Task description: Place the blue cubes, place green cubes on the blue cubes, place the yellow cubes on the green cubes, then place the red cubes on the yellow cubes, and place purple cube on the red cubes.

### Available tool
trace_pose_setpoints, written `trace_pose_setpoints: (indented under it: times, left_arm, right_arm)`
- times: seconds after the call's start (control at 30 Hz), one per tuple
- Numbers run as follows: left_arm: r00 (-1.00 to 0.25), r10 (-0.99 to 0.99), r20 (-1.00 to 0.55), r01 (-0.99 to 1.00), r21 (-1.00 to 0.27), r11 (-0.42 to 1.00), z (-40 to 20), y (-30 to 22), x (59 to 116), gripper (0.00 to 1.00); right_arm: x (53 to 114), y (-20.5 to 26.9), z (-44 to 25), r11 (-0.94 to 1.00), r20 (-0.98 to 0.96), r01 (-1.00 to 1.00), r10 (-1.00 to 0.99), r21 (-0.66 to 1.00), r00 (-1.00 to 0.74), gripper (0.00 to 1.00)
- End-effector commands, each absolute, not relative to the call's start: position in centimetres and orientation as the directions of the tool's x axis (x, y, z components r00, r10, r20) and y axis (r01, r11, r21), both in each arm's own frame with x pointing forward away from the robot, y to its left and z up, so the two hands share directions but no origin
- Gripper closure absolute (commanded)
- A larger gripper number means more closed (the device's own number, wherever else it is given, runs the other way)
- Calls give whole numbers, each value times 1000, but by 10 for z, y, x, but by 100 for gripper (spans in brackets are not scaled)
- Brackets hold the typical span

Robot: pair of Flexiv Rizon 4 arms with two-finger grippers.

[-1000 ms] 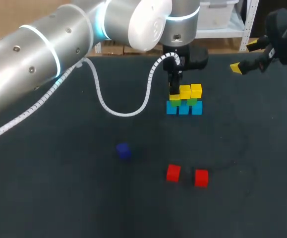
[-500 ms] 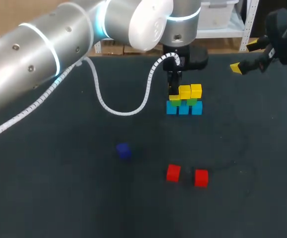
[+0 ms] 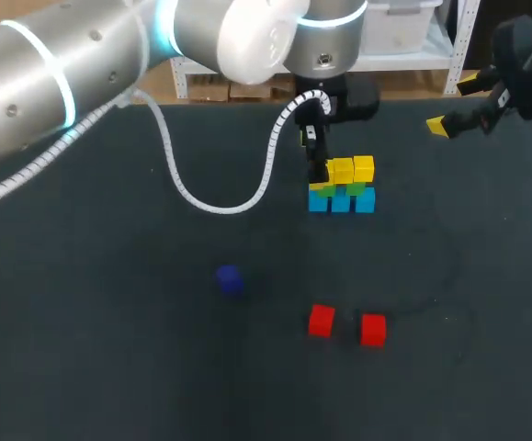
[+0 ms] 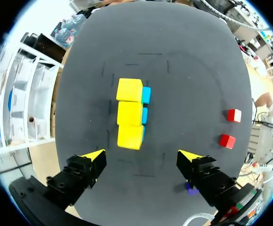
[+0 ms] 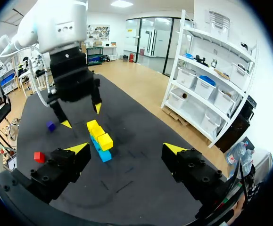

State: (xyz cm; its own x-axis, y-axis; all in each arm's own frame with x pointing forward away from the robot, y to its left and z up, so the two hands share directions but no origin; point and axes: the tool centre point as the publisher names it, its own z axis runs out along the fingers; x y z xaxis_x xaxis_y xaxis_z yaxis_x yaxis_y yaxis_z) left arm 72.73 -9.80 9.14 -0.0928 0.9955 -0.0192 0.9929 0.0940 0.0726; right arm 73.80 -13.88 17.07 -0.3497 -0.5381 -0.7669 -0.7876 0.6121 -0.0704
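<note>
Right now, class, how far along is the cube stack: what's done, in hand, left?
Done: blue cubes, green cubes and yellow cubes are stacked. In hand: nothing; the left gripper hangs open over the stack, the right gripper is open too. Left: two red cubes and the purple cube lie on the table.

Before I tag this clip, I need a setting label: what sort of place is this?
Most likely a robotics test bench. A left arm and a right arm stand over a dark table that bears small practice pieces, a stack of cubes and two loose red cubes.
</note>
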Motion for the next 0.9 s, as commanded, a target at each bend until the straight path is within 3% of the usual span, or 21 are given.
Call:
trace_pose_setpoints:
  times: [0.03, 0.4, 0.9]
  left_arm:
    - [-125, 987, -97, 974, 179, 141, 100, -65, 687, 0]
    - [-326, 909, -260, 905, 192, 380, 93, -27, 622, 0]
    - [-418, 832, -365, 818, 248, 520, 103, 19, 588, 0]
  right_arm:
    - [739, -140, 170, 608, -770, -791, -536, -68, -346, 0]
    - [739, -140, 170, 608, -770, -791, -536, -68, -346, 0]
    - [739, -140, 170, 608, -770, -791, -536, -68, -346, 0]
